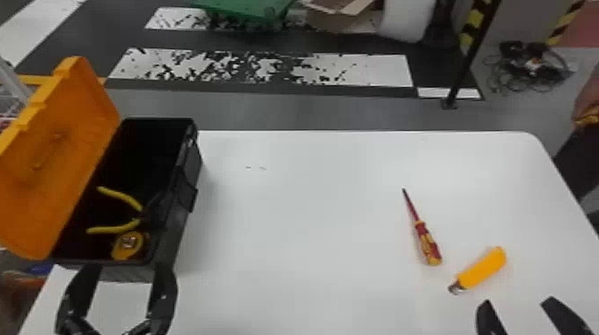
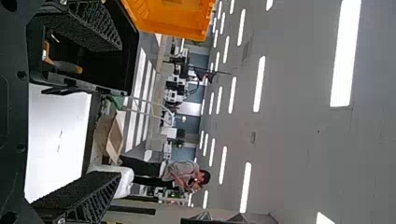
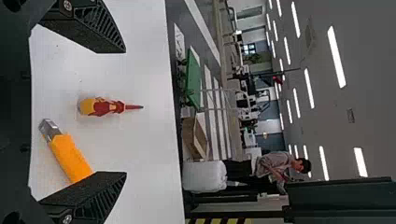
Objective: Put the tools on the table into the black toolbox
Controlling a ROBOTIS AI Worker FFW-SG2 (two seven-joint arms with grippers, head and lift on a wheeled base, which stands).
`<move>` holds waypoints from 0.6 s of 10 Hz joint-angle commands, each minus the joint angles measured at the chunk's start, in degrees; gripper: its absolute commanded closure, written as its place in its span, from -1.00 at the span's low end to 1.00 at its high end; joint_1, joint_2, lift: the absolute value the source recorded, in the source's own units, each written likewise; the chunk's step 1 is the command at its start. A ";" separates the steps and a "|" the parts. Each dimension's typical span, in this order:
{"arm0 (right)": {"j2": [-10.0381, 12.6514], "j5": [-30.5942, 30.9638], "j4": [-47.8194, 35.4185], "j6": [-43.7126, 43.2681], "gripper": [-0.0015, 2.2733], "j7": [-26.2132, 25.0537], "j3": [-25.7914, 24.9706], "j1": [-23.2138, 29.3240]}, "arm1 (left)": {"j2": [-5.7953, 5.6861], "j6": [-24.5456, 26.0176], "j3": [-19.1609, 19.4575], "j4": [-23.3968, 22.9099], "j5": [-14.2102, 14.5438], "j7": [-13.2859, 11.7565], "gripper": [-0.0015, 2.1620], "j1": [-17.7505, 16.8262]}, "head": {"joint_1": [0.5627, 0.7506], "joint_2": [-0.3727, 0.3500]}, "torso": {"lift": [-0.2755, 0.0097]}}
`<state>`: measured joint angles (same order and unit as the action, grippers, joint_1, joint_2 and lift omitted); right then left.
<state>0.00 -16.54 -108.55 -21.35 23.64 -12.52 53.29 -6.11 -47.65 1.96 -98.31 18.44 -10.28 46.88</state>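
Red-and-yellow screwdriver (image 1: pixel 427 244) and yellow cutter (image 1: pixel 483 268) lie toward the table's (image 1: pixel 303 214) right edge; left gripper (image 1: pixel 127 268), near the toolbox (image 1: pixel 175 231), and right gripper (image 1: pixel 517 301) are spread.

Green cart (image 1: pixel 245 8), cardboard box (image 1: pixel 334 18), tangled cables (image 1: pixel 530 69), ceiling lights (image 2: pixel 345 51)

The toolbox (image 1: pixel 178 236) is black, its lid (image 1: pixel 58 147) orange. The pliers (image 1: pixel 122 197) have 2 yellow handles, and the tape measure (image 1: pixel 128 247) is yellow. The screwdriver (image 1: pixel 426 243) is red and yellow; the utility knife (image 1: pixel 483 267), yellow-orange with a silver end. The table (image 1: pixel 289 222) is white, the hazard tape (image 1: pixel 473 26) striped yellow and black.
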 commanded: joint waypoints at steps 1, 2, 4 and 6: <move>0.05 -0.34 0.71 0.04 -0.93 0.00 -0.32 -0.21 | -0.13 -0.55 -0.82 0.49 -0.42 0.00 -0.97 -0.04 | 0.41 0.02 | 0.41; 0.05 -0.60 0.71 0.22 -0.93 -0.09 -0.58 -0.29 | -0.13 -1.08 -1.52 1.19 -0.42 0.09 -0.97 -0.30 | 0.41 0.00 | 0.41; 0.05 -1.22 0.71 2.15 -0.93 -1.05 -0.84 -0.47 | -0.13 -1.43 -2.23 1.99 -0.42 0.00 -0.97 -1.01 | 0.41 -0.11 | 0.41; 0.05 -2.01 0.71 4.97 -0.93 -3.16 -1.02 -1.35 | -0.13 -1.25 -2.40 2.25 -0.42 0.00 -0.97 -1.18 | 0.41 -0.19 | 0.41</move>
<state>0.00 -18.44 -107.84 -16.95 20.51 -13.49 52.20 -6.24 -48.97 -0.37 -96.14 18.00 -10.28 45.76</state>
